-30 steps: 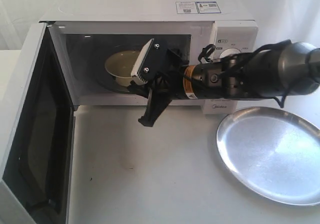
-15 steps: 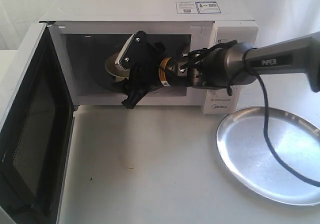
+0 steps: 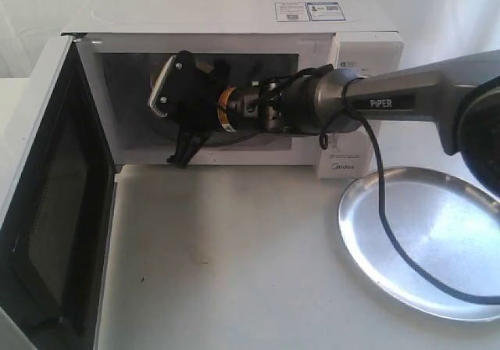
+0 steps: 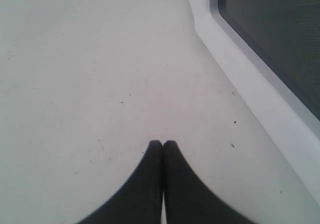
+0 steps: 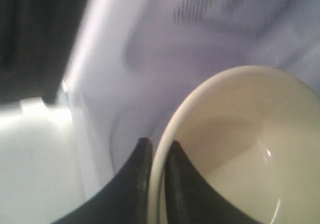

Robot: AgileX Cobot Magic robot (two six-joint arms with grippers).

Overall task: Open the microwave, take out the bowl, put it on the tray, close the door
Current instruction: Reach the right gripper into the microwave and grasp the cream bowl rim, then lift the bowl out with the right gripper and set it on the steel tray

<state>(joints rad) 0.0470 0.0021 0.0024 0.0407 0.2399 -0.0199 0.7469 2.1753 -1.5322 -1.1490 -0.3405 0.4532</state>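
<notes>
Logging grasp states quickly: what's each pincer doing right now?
Left pincer: closed, holding nothing.
Right pincer: closed on the bowl rim, inside the microwave.

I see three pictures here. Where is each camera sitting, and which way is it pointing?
Exterior view: off the arms, in front and above, facing the open microwave, its door and the tray; the right arm shows.
Left wrist view: on the left arm, facing down at the table beside the door; the shut left gripper shows.
Right wrist view: inside the microwave, facing the bowl; the right gripper straddles its rim.
Shared: the door, in exterior and left wrist views.
</notes>
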